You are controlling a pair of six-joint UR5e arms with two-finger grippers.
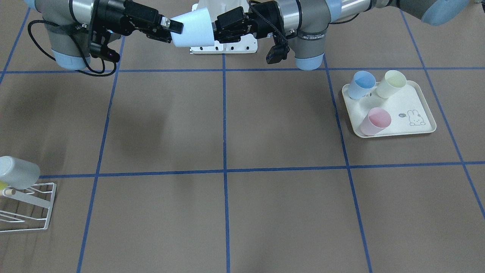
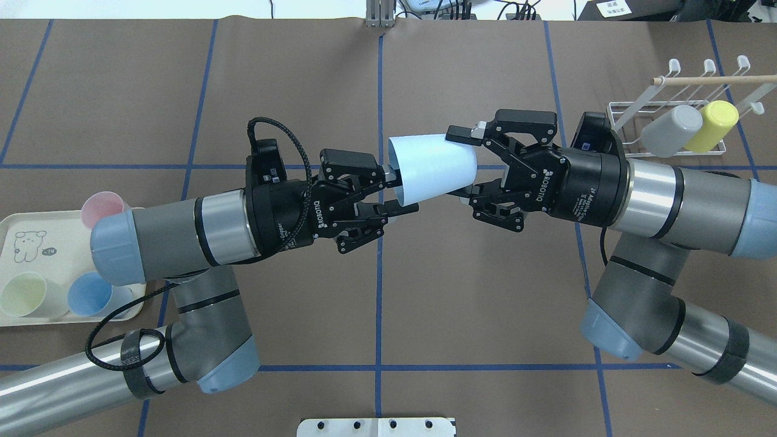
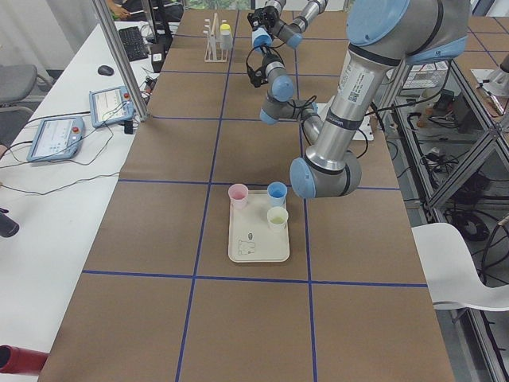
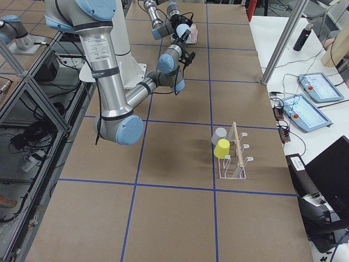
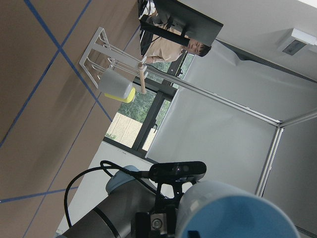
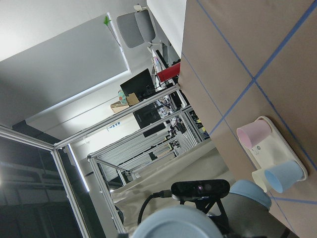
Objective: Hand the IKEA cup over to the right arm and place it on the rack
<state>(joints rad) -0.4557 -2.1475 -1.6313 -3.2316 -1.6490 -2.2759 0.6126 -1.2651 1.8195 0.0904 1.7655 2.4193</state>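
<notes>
A pale blue IKEA cup (image 2: pixel 434 167) hangs on its side in mid-air over the middle of the table, mouth toward the left arm. My right gripper (image 2: pixel 460 162) is shut on the cup's narrow base end, one finger on each side. My left gripper (image 2: pixel 405 193) stands open at the mouth, with one finger reaching inside and the other just outside the rim. From the front, the cup (image 1: pixel 193 28) sits between both hands. The white wire rack (image 2: pixel 613 112) with its wooden dowel stands at the far right.
A grey cup (image 2: pixel 671 130) and a yellow cup (image 2: pixel 710 124) hang on the rack. The cream rabbit tray (image 1: pixel 409 102) on the robot's left holds pink, blue and pale yellow cups. A person shows in the left wrist view.
</notes>
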